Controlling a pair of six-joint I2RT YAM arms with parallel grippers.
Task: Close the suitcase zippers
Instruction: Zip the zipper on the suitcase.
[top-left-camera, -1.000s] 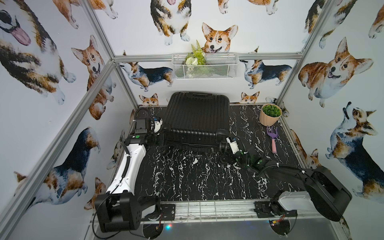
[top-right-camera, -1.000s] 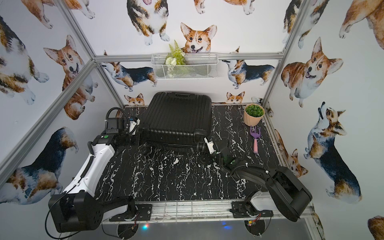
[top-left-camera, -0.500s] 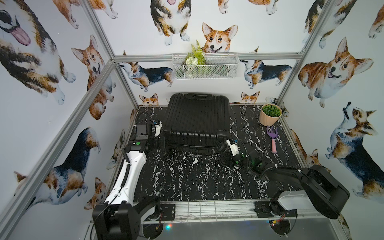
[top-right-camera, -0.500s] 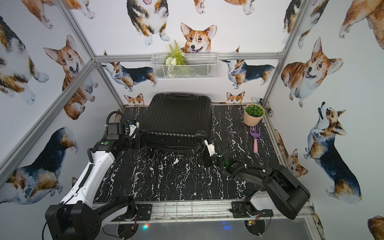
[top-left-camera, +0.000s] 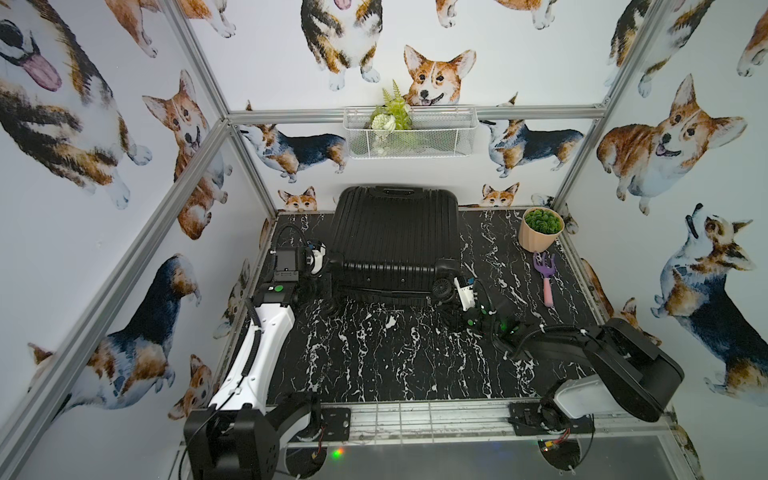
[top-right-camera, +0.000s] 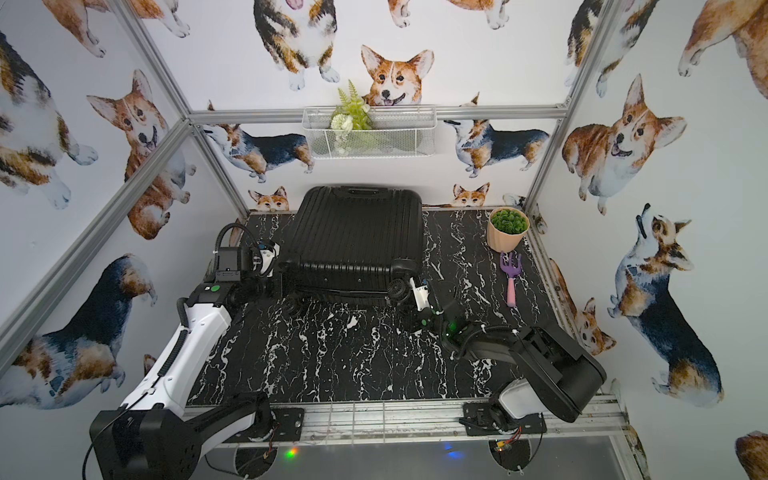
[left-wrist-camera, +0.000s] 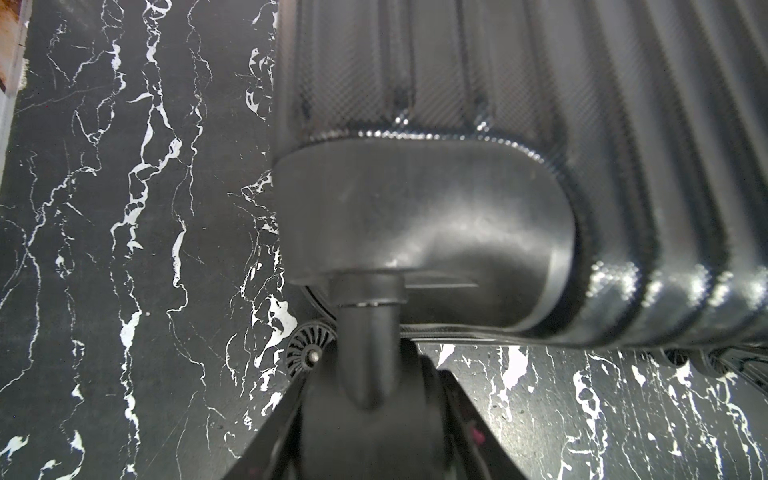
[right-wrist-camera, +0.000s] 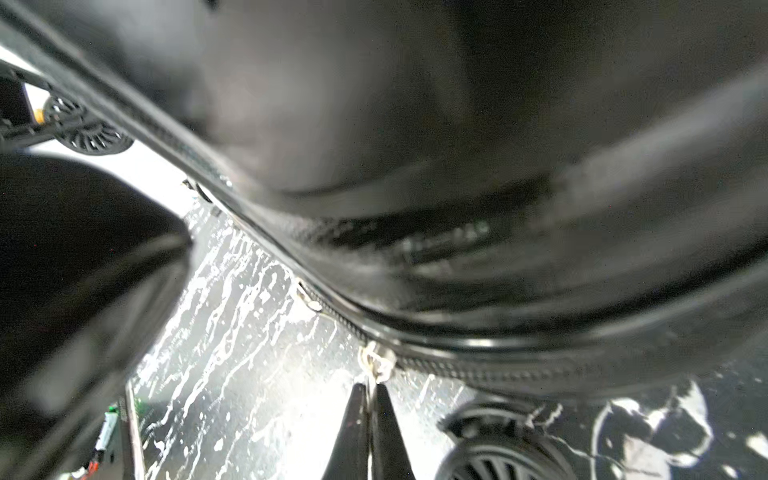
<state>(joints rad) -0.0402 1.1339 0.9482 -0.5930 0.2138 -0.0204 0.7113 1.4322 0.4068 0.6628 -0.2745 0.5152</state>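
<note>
The suitcase (top-left-camera: 395, 237), black, ribbed and glossy, lies flat at the back of the counter (top-left-camera: 374, 353), its halves together and its wheels toward the arms. The left pincer (left-wrist-camera: 372, 392) clasps a corner wheel (left-wrist-camera: 370, 365). The right pincer (right-wrist-camera: 370, 395), closed tight, pinches the silver pull (right-wrist-camera: 376, 360) on the zip (right-wrist-camera: 498, 370).

**Black on black: your suitcase (right-wrist-camera: 415, 104) close-up dissolves into blur.**
The right wrist view leaves unclear whether your right gripper (right-wrist-camera: 370, 388) pinches the tiny zipper pull (right-wrist-camera: 376, 362); the left wrist view's edge crops your left gripper (left-wrist-camera: 376, 376) around the wheel (left-wrist-camera: 372, 436).
</note>
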